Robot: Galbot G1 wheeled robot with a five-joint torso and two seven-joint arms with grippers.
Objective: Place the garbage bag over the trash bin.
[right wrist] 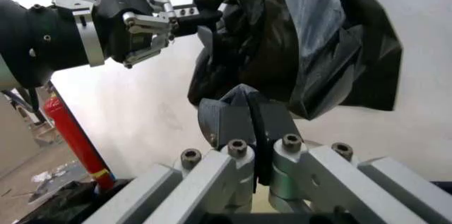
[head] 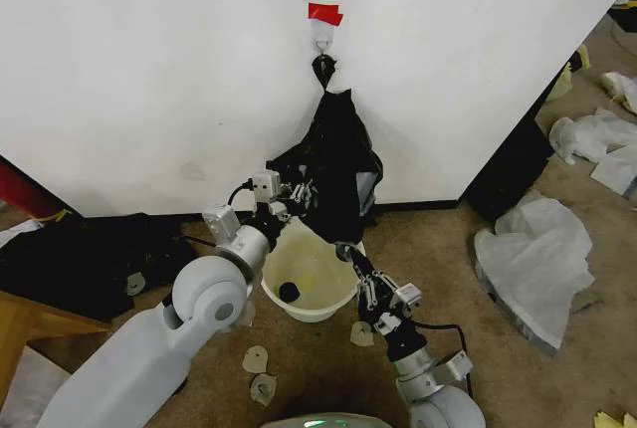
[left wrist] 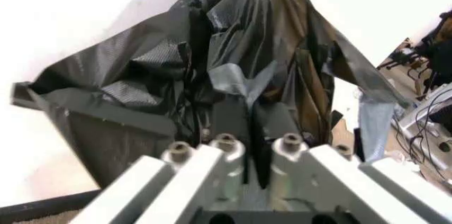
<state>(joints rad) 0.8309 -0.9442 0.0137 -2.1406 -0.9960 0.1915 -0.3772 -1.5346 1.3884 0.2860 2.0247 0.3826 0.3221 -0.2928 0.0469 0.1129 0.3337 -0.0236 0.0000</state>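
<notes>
A black garbage bag [head: 338,154] hangs from a hook [head: 323,45] on the white wall, under a strip of red tape. Below it on the floor stands the cream trash bin [head: 333,301], with a small dark object [head: 289,291] inside. My left gripper [head: 299,192] is at the bag's left edge, above the bin, shut on a fold of the black plastic [left wrist: 233,83]. My right gripper [head: 348,252] is at the bag's lower edge, just over the bin's right rim. It is shut, with a peak of black plastic [right wrist: 242,92] pinched between its fingers.
White plastic bags [head: 537,249] lie on the floor to the right, beside a dark panel [head: 518,164] leaning on the wall. Black bags [head: 90,249] and a wooden corner [head: 30,319] are to the left, and a red extinguisher [right wrist: 74,139]. Paper scraps [head: 259,358] lie before the bin.
</notes>
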